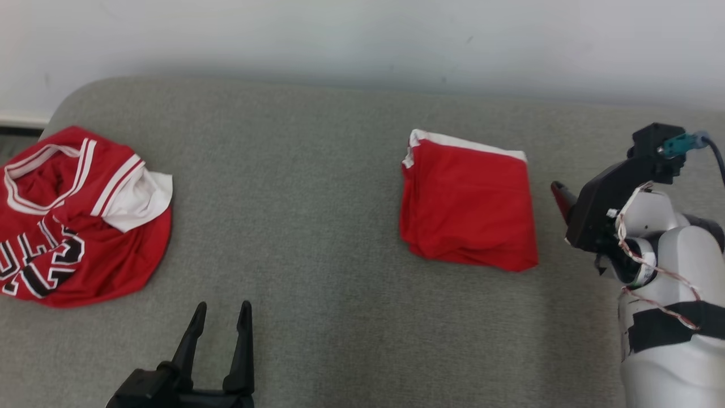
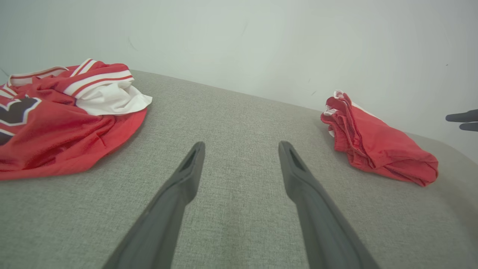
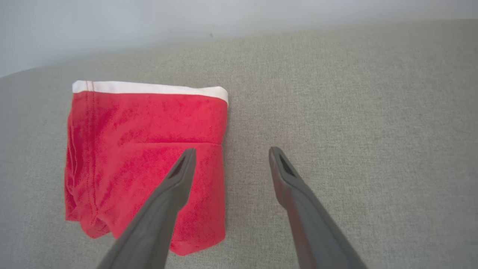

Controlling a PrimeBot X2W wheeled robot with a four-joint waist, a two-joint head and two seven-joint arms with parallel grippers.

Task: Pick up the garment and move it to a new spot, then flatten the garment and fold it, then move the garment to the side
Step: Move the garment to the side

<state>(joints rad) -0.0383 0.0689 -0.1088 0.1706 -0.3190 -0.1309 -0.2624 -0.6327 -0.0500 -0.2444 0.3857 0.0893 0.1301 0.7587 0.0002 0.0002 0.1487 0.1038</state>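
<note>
Raised above the near edge of the grey woven fabric cushion (image 1: 317,238), the left gripper (image 1: 222,306) has its two long dark fingers spread apart with nothing between them; the left wrist view shows bare cushion under the gap. To the right, the pale right forearm (image 1: 662,272) bends inward. The right gripper (image 3: 232,151) is likewise spread wide and empty, and in the right wrist view one finger (image 3: 175,183) crosses in front of the cloth's edge.

Just beside that gripper, toward the right of the cushion's middle, lies the folded red mesh garment with a white waistband (image 1: 467,207), a tidy rectangle with its band on the far side. Well apart, at the cushion's left end, sits a crumpled red jersey with white trim and black lettering (image 1: 85,226). Behind everything runs a plain white wall (image 1: 362,34).
</note>
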